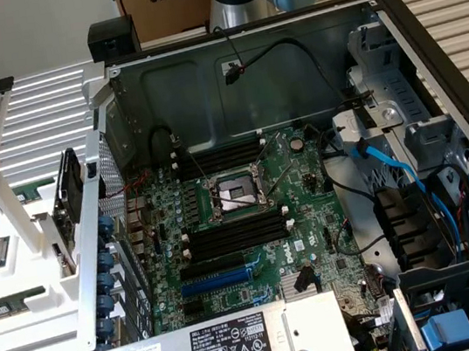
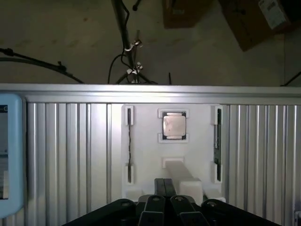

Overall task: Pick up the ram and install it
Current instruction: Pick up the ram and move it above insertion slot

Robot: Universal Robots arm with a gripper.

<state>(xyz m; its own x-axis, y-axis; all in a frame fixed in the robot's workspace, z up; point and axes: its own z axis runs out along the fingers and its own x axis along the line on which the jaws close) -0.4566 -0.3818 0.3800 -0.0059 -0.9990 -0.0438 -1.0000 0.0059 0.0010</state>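
Now the end effector (image 2: pixel 164 182) hovers with its fingers pressed together on nothing, pointing at a white holder (image 2: pixel 146 141) on the ribbed worktop (image 2: pixel 70 150). The ram (image 2: pixel 217 139) sits in a long slot of that holder, near the processor chip (image 2: pixel 173 126). It is probably light, stiff and fragile; pinching its flat faces mid-length, away from the contacts, seems safest.

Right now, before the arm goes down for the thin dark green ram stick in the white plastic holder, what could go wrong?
1. The shut gripper seems lined up with the square silver processor, not the dark green ram stick; going down may strike the chip.
2. The ram stick sits in a narrow groove of the white plastic holder, so an off-centre grip could jam or tilt it.
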